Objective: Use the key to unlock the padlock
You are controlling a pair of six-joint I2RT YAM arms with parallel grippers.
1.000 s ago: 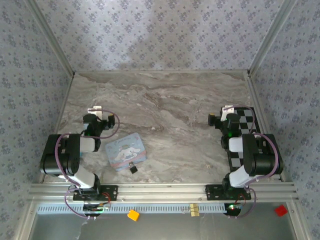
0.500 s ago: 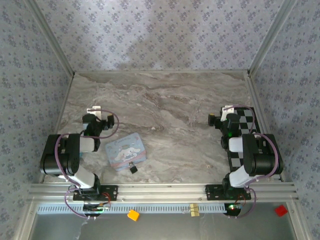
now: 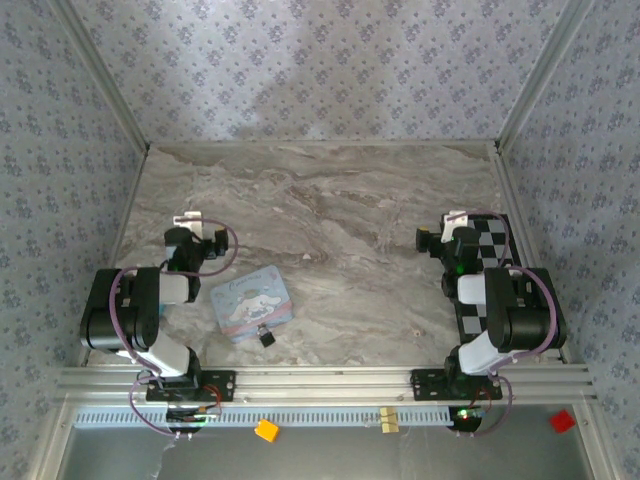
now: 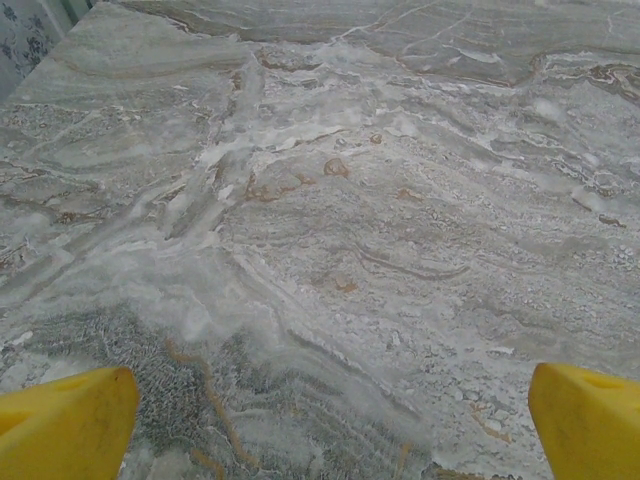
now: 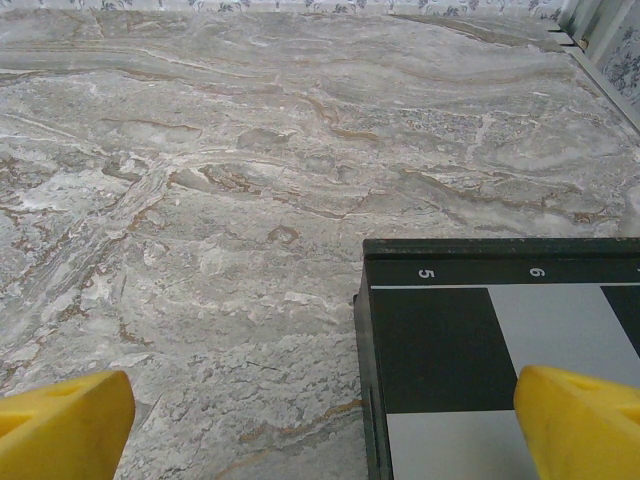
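From above, padlock [image 3: 266, 338] beside case [image 3: 251, 305]; wrist-level, checkerboard [image 5: 480, 370].

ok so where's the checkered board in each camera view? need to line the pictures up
Top external: checkered board along the right side, partly under the right arm.
Right wrist: lower right of the picture, with the numbers 5 and 6 printed along its far edge.
Left wrist: bare marble, with two yellow fingertips at the bottom corners.
Shared landmark: the veined marble tabletop.
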